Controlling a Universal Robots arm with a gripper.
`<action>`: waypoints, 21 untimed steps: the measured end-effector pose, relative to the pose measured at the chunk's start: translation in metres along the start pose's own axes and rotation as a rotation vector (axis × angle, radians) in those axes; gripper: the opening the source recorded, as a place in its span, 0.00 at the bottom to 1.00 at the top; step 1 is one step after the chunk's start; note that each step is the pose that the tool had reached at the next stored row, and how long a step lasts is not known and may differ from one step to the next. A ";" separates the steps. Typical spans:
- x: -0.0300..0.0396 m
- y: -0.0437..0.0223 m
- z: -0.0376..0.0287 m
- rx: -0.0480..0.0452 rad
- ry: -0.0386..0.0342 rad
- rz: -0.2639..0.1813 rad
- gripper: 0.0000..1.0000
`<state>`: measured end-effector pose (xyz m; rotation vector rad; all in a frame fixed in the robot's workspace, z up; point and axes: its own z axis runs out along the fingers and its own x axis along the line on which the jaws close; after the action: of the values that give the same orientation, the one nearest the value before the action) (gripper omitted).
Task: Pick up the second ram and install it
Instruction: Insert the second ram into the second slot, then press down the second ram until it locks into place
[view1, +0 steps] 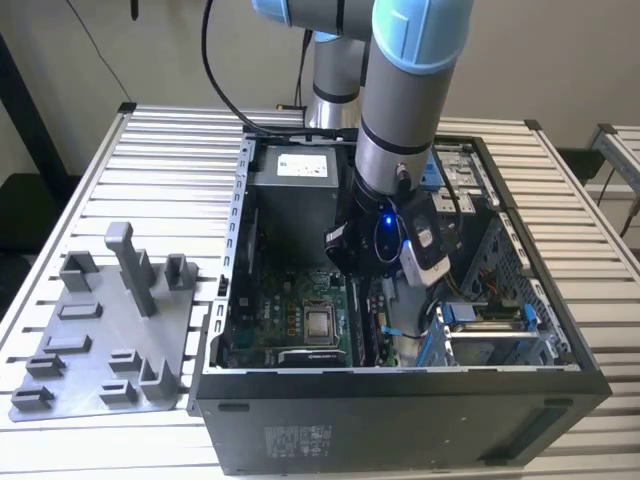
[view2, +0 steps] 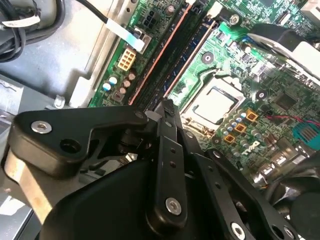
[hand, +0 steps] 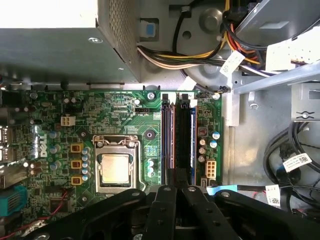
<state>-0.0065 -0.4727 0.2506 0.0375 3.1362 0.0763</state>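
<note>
my gripper (hand: 178, 192) hovering over motherboard (hand: 125, 115) slots, fingers pinched narrow on second ram (hand: 183, 145) standing in slot near board edge.

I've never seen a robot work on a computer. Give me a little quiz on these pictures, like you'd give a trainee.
1. True or false: the gripper hangs over the grey tray.
2. Where does the tray lie? A) beside the case, on the exterior view's left; B) beside it, on the exterior view's right; C) inside it.
3. Fill in: the gripper is nearest the ram, which lies along a slot on the green ____.
Key: 1 false, it is inside the case; 2 A; 3 motherboard.
</note>
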 end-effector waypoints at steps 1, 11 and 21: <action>0.0000 0.0000 0.0001 -0.0001 0.0000 0.000 0.11; 0.0000 0.0000 0.0000 -0.0001 0.0002 -0.004 0.11; -0.0002 -0.0001 0.0000 -0.0008 0.0041 -0.084 0.11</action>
<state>-0.0063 -0.4729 0.2507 -0.0944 3.1371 0.0773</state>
